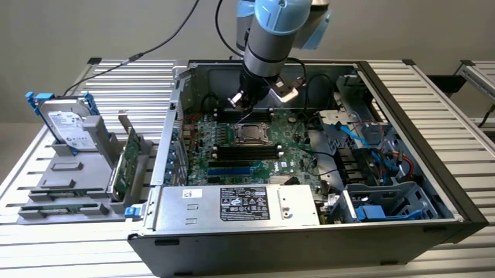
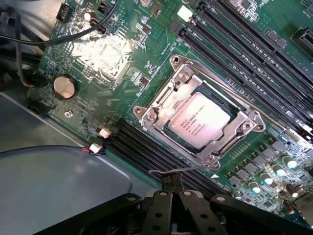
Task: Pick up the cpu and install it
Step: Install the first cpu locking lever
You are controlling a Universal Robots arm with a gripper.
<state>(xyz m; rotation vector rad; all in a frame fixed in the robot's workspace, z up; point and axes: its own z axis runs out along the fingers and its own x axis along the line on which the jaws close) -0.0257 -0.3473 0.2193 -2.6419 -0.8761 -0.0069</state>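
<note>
The case [image 1: 309,255] lies open in the middle of the frame, with the board [image 1: 232,156] flat on its floor. The arm reaches down from the upper centre. Its gripper [image 1: 246,104] hangs just above the socket.

The cpu [image 1: 249,134] is no longer waiting to be picked up. It sits square in the socket [image 2: 151,115], with its silver top [image 2: 199,121] showing through the metal frame laid over it. By that, the pick and the seating look done. Only the clamping seems left.

The thin lever [image 2: 195,169] slants up from the frame. It is not latched. The fingers [image 2: 159,203] are together, holding no chip, and their tips are right at the lever's hooked end. Whether they pinch it or only touch it is unclear.

The surface [image 1: 433,104] is slatted aluminium and runs out past the case on both sides. At the exterior view's left it carries a grey rack [image 1: 69,174] holding a drive [image 1: 66,124] and green cards [image 1: 124,168] on edge. A black cable [image 1: 166,35] runs from the upper centre down to the surface at upper left. Behind is a plain grey wall [image 1: 77,29].
</note>
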